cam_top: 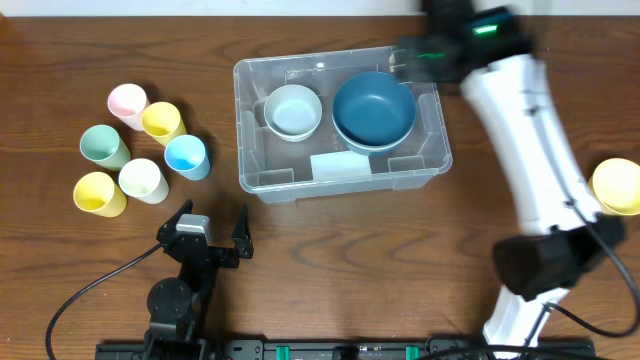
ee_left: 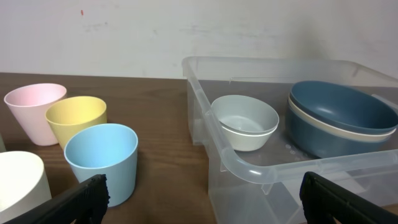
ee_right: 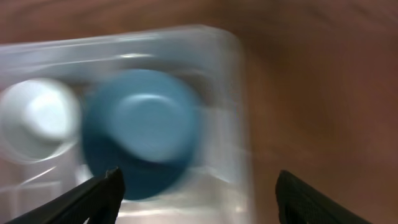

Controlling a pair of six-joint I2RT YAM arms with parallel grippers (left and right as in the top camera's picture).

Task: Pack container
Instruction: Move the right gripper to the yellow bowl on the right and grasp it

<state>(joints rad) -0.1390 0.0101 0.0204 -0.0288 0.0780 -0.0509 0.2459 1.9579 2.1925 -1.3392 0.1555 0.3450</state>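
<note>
The clear plastic container (cam_top: 262, 160) stands mid-table with a pale label at its front. Inside it are a small pale bowl (cam_top: 293, 110) and a dark blue bowl (cam_top: 374, 108) stacked on a paler one. In the left wrist view the container (ee_left: 249, 167) fills the right half, holding the pale bowl (ee_left: 244, 121) and the blue bowl (ee_left: 341, 116). My left gripper (cam_top: 212, 228) is open and empty, in front of the container. My right gripper (cam_top: 412, 60) is open and empty above the container's far right corner; its blurred view shows the container (ee_right: 236, 112) and the blue bowl (ee_right: 142, 127).
Several cups stand left of the container: pink (cam_top: 128, 104), yellow (cam_top: 162, 122), green (cam_top: 104, 146), light blue (cam_top: 187, 156), white (cam_top: 141, 180) and yellow (cam_top: 99, 193). A yellow bowl (cam_top: 618, 186) sits at the right edge. A black cable (cam_top: 90, 290) runs along the front left.
</note>
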